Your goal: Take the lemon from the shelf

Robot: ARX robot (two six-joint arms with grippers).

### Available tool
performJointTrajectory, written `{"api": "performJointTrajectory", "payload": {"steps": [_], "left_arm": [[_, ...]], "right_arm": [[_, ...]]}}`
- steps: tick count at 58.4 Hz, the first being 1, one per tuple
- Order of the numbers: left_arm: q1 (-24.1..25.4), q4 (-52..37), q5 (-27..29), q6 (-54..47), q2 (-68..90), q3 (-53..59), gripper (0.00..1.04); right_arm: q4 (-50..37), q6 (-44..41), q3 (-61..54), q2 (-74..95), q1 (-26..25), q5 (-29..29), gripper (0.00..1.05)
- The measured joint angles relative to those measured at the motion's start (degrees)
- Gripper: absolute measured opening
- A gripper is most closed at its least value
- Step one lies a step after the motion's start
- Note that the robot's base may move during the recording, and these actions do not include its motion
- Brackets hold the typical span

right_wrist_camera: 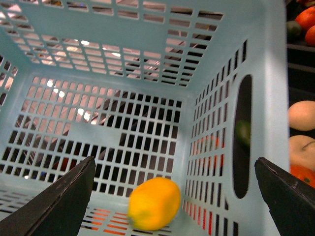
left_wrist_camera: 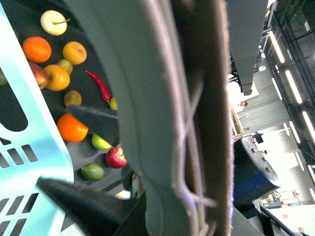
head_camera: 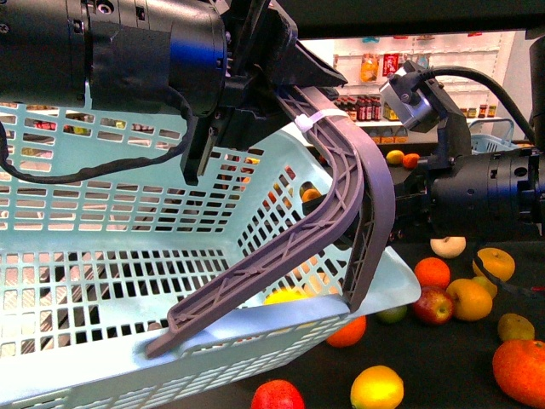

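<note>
We judge the picking nearly done: the lemon point(right_wrist_camera: 155, 204) is inside the basket point(right_wrist_camera: 275, 73), off the shelf point(head_camera: 460, 362), under our right hand point(right_wrist_camera: 174, 160), which is wide open. Our left hand point(head_camera: 255, 98) grips the basket handle point(head_camera: 341, 170).

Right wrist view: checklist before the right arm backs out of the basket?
1. The lemon is inside the basket: ok.
2. The lemon is at rest: cannot tell, it is blurred.
3. The right gripper is open and empty: ok.
4. The left gripper is shut on the handle of the basket: ok.
5. Gap between the right arm and the handle: cannot tell from the front view.
</note>
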State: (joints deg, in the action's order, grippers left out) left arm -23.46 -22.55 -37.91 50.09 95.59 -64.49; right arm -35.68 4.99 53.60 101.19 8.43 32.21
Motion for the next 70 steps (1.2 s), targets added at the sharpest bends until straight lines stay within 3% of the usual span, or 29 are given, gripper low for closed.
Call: {"api": "performJointTrajectory", "payload": {"steps": [14,26,32,40,52,60,70], "left_arm": [[0.0,0.0,0.1,-0.1,0.0,0.0,0.08],[0.0,0.0,0.0,-0.1,0.0,0.0,0.08],[0.0,0.0,0.0,-0.1,0.0,0.0,0.08],[0.0,0.0,0.0,-0.1,0.0,0.0,0.08],[0.0,0.0,0.0,-0.1,0.0,0.0,0.08],[0.0,0.0,0.0,-0.1,0.0,0.0,0.08],[0.0,0.0,0.0,-0.1,0.0,0.0,0.08]], "right_arm": [[-3.7,0.6,4.9,3.0,-9.7,0.7,0.97],[-2.6,-8.8,5.9,14.0,-18.3,3.8,0.97],[-1.4,-15.3,6.0,19.3,-20.2,4.2,0.97],[0.2,-25.9,6.2,27.5,-20.5,1.8,0.97],[2.8,-43.5,6.5,36.7,-16.9,3.6,0.97],[8.2,-58.7,9.4,42.1,-14.9,3.8,0.97],[10.3,-69.7,15.9,47.1,-14.1,3.1,0.97]]}}
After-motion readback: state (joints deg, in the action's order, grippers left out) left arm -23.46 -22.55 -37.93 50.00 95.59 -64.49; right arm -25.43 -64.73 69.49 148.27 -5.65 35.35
